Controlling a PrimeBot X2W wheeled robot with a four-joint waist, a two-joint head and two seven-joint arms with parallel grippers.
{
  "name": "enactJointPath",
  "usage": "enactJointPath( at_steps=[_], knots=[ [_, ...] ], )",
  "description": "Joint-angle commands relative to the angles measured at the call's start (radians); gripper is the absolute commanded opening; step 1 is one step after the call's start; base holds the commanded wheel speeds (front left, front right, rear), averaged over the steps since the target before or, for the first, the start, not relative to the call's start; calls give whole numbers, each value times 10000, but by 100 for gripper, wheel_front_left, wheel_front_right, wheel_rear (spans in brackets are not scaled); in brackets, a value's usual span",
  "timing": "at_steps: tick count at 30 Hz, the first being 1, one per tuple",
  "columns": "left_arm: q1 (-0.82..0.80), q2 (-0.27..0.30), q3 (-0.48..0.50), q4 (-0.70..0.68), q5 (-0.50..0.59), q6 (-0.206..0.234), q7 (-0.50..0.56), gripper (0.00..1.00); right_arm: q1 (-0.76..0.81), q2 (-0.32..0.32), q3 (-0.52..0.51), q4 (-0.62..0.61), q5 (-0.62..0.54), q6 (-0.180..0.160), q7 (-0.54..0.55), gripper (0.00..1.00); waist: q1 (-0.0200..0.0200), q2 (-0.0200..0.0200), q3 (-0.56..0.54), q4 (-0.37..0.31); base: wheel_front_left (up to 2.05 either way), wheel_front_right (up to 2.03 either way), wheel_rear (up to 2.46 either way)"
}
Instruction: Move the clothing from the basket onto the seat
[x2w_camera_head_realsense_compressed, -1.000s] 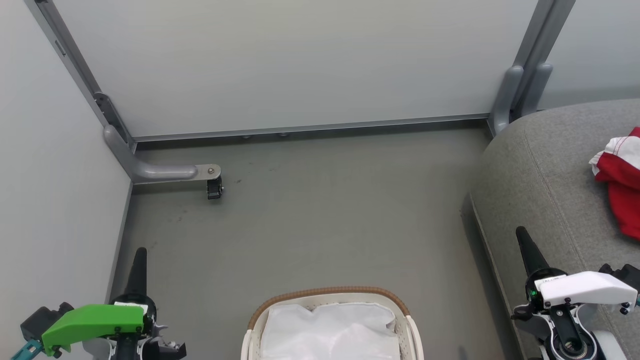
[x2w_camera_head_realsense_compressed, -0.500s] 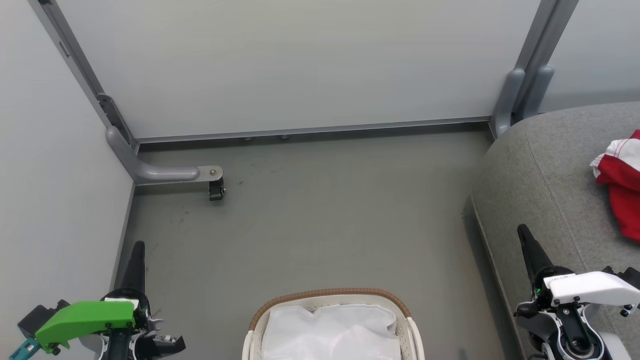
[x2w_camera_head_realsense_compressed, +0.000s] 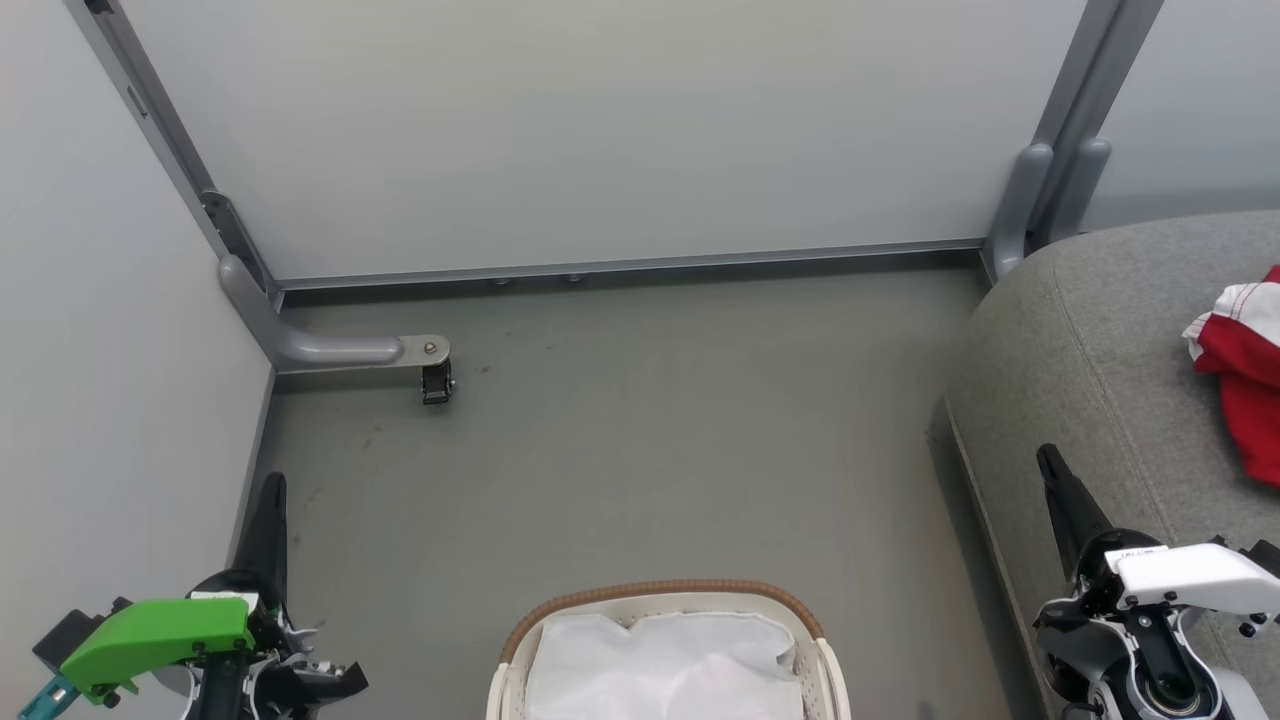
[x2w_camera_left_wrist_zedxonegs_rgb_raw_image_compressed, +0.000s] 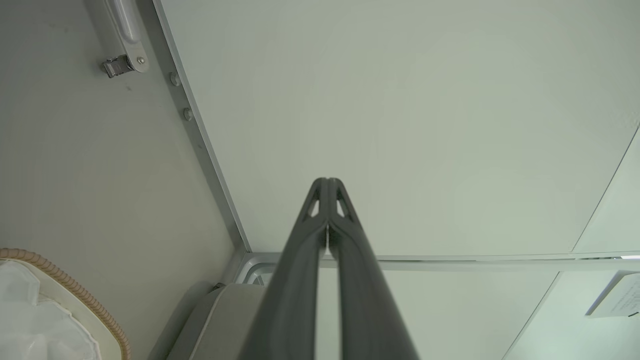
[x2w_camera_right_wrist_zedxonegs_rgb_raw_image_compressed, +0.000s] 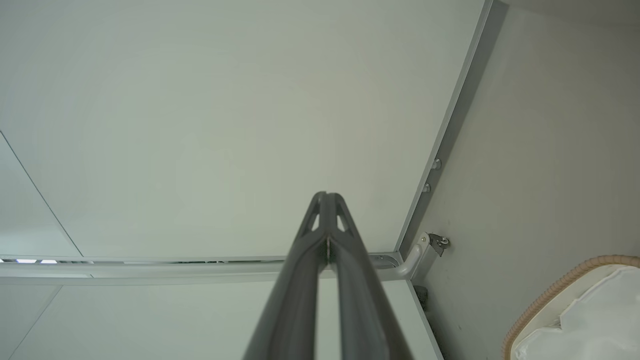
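The left hand (x2w_camera_head_realsense_compressed: 271, 492) sits at the lower left of the head view, its two dark fingers pressed together tip to tip and pointing up over the grey floor (x2w_camera_head_realsense_compressed: 650, 430). The right hand (x2w_camera_head_realsense_compressed: 1049, 462) sits at the lower right, closed in the same way, its fingers lying over the near edge of the seat (x2w_camera_head_realsense_compressed: 1090, 340). Between the two hands, at the bottom edge, stands the basket (x2w_camera_head_realsense_compressed: 660, 588), with its brown woven rim and its white cloth liner (x2w_camera_head_realsense_compressed: 665, 660) showing inside. The red and white clothing (x2w_camera_head_realsense_compressed: 1245, 400) lies bunched on top of the seat at the far right, well apart from the basket and partly cut off by the edge. Beyond, a pale wall panel (x2w_camera_head_realsense_compressed: 600, 130) meets the floor, and a grey bracket (x2w_camera_head_realsense_compressed: 335, 350) with a small caster (x2w_camera_head_realsense_compressed: 436, 382) juts out at the left.
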Motion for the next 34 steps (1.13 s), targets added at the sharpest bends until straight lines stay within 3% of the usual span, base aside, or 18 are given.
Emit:
enactJointPath(
  at_steps=[1,34],
  knots=[
    [-192,70,58,-63,-192,-34,54,0,95,-62,-39,-71,220,-10,69,0,0,0,-7,6,0,0,0],
    [-177,70,78,-89,-474,-35,142,0,114,-63,-58,-107,541,-10,160,0,0,0,-34,24,0,0,0]
  ],
)
